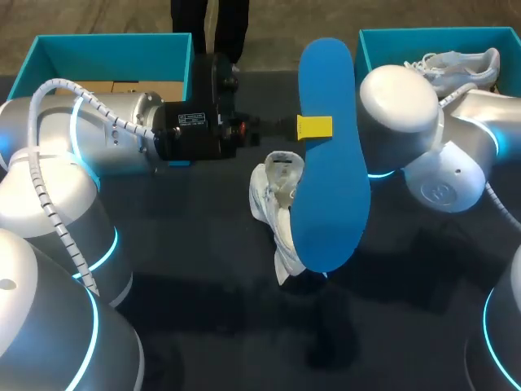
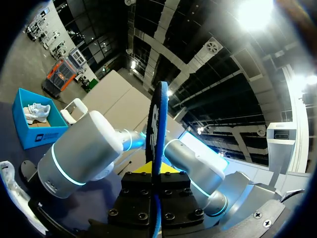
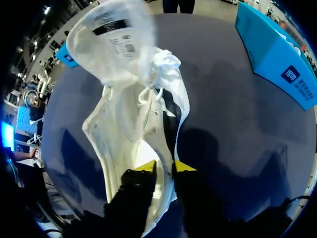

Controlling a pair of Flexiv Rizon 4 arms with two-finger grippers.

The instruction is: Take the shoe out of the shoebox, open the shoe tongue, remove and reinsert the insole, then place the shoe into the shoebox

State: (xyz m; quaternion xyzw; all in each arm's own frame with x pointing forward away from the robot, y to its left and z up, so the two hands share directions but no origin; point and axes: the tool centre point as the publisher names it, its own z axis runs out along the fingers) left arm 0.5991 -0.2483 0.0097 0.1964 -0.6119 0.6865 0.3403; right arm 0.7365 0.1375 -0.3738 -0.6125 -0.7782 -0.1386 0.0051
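Inspector: Insole, where is it, and who holds it?

Operator: Going from the left: the left box holds no shoe that I can see. Next, the left gripper is clamped on the blue insole at one long edge, nearer its narrower end. The insole is out of the shoe and held in the air.

Inspector: Handling?

Operator: I judge it light, thin and bendy. It would likely buckle if pushed from far back, so a hold near the entering end looks wiser.

Inspector: Shoe?

Operator: The white shoe is mid-table, outside both boxes and partly behind the insole. I cannot tell whether it rests on the table. The right gripper is opening at its side wall, one finger inside and one outside. The tongue is pulled clear of the opening.

Inspector: Risk?

Operator: The upper is soft and the wall may fold under load. The right box holds a second shoe.
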